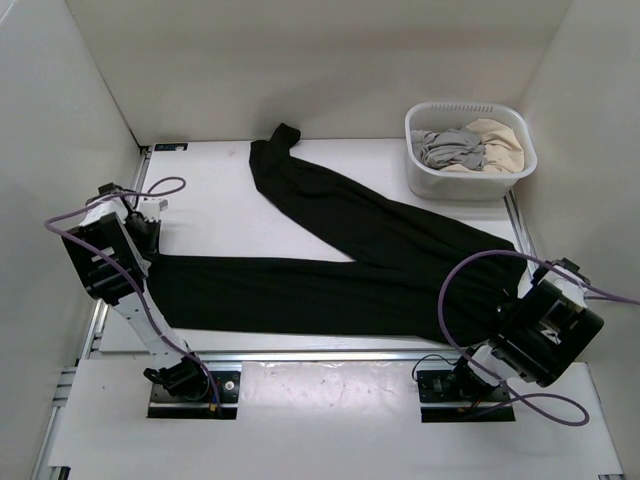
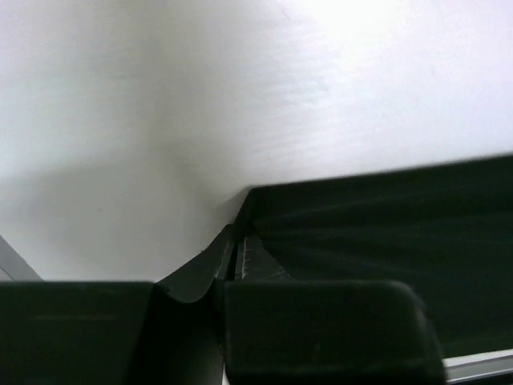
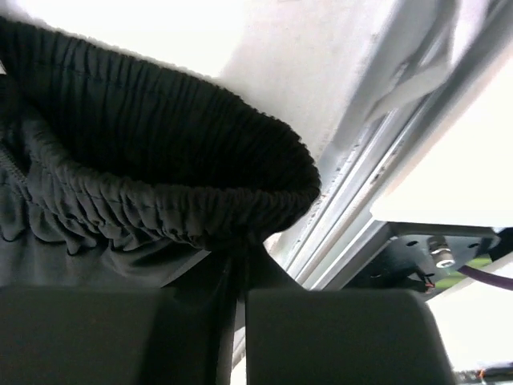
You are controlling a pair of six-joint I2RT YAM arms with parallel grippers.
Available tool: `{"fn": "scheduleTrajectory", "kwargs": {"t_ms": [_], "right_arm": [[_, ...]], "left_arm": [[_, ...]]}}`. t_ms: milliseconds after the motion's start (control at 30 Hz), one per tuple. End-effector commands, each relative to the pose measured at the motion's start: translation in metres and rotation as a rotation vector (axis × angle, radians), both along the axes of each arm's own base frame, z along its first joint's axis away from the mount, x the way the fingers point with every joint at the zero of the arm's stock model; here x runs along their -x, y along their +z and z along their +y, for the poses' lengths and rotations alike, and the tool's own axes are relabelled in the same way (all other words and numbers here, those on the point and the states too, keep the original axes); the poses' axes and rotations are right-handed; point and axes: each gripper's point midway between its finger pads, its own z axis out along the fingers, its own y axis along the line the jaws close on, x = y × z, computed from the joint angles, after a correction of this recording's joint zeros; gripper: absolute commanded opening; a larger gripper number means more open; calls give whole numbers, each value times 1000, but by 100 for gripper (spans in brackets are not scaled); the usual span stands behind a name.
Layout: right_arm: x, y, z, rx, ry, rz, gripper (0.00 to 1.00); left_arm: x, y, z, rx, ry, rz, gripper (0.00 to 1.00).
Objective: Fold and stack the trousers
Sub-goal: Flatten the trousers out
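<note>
The black trousers (image 1: 340, 265) lie spread on the white table, one leg running left along the near side, the other slanting to the back middle. My left gripper (image 1: 152, 258) is shut on the cuff of the near leg (image 2: 377, 233) at the left. My right gripper (image 1: 505, 318) is shut on the elastic waistband (image 3: 160, 168) at the near right, beside the table's metal rail. In the right wrist view the waistband gapes open above the fingers.
A white basket (image 1: 470, 172) at the back right holds a grey garment (image 1: 450, 148) and a beige garment (image 1: 500, 143). White walls enclose the table on three sides. A metal rail (image 3: 377, 184) runs along the near edge.
</note>
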Motion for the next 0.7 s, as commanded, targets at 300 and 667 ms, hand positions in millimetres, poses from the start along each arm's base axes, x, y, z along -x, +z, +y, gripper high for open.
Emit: {"fn": "scheduleTrajectory", "kwargs": {"t_ms": [300,667], "right_arm": [[-6,31,-12,217,63,9,99],[-128,140,-13,526,410,-276,99]], "left_arm": [[-57,68,29,-61,158,-235,80],[-171,121,-187,-121,-528,-437,100]]}}
